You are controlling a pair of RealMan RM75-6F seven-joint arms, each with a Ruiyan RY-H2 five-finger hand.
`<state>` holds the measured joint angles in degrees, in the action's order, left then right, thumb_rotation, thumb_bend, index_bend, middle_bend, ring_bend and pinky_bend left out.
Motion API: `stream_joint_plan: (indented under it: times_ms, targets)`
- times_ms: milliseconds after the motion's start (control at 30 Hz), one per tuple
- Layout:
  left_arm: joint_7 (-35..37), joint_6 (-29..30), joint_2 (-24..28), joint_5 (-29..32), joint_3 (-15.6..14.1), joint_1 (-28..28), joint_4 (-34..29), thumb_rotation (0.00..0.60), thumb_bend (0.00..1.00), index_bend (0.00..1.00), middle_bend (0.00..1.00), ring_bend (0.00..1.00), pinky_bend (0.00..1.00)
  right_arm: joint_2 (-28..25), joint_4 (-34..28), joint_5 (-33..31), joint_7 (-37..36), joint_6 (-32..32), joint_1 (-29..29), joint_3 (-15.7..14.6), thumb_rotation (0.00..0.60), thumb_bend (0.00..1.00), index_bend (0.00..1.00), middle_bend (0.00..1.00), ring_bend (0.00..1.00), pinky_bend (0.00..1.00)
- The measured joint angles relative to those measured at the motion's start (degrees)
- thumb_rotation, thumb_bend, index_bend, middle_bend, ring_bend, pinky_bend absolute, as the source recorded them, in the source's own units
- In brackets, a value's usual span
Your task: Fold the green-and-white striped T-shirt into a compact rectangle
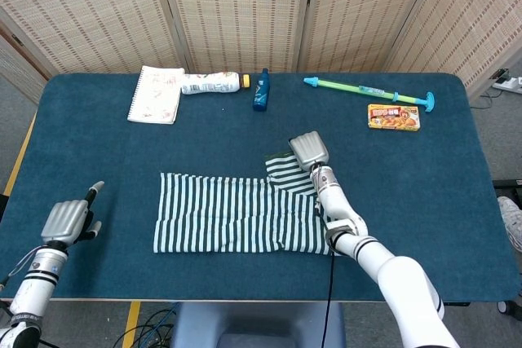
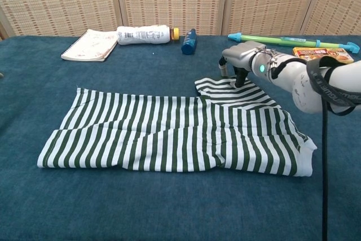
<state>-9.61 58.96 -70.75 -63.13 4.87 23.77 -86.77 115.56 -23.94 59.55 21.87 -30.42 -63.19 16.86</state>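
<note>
though its palm hides the grip, the right hand (image 2: 240,60) seems pinching the t-shirt (image 2: 175,134).

No legible text; print on bottle (image 1: 210,82), box (image 1: 394,116) too small.

Blue table (image 1: 98,152), striped T-shirt (image 1: 236,213), notebook (image 1: 156,94), white bottle (image 1: 210,82), blue bottle (image 1: 261,90), green tube (image 1: 369,91), food box (image 1: 393,116)

Light: bright, even, from overhead.
Shadows: soft and faint under the objects.
Glare: none.
Focus: both views sharp; slight wide-angle bending at edges.
</note>
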Motion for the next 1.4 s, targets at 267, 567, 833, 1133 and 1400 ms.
stream_joint_plan:
  times_ms: [267,567,833,1133,1400]
  targets:
    - [0.3,-0.1,-0.1,-0.1,-0.2,-0.3,0.3,0.6,0.41,0.0,0.9,0.84,1.0,1.5,2.6,1.1,-0.9,1.0,-0.4,0.0,0.6,0.41,0.33,0.98,1.0,1.0]
    - [0.5,0.0,-0.1,-0.5,-0.2,-0.4,0.1,0.6,0.41,0.0,0.9,0.84,1.0,1.5,2.4,2.6,-2.0,-0.3,0.3,-0.2,0.6,0.44,0.44,0.98,1.0,1.0]
    - [0.5,-0.1,0.2,-0.4,-0.3,-0.5,-0.3,0.6,0.41,0.0,0.9,0.84,1.0,1.5,1.8,3.6,-2.8,-2.7,1.3,-0.1,0.6,0.45,0.48,0.98,1.0,1.0]
    - [0.7,0.4,0.6,-0.9,-0.3,-0.8,-0.9,0.6,0.41,0.0,0.9,0.84,1.0,-0.9,-4.9,5.6,-4.5,-9.8,4.0,-0.4,0.6,0.46,0.49,0.98,1.0,1.0]
    - [0.9,0.7,0.9,-1.7,-0.3,-0.8,-1.5,0.6,0.41,0.0,0.9,0.84,1.0,-7.4,-20.5,8.0,-3.0,-17.5,9.4,-2.4,0.6,0.46,0.49,0.98,1.0,1.0]
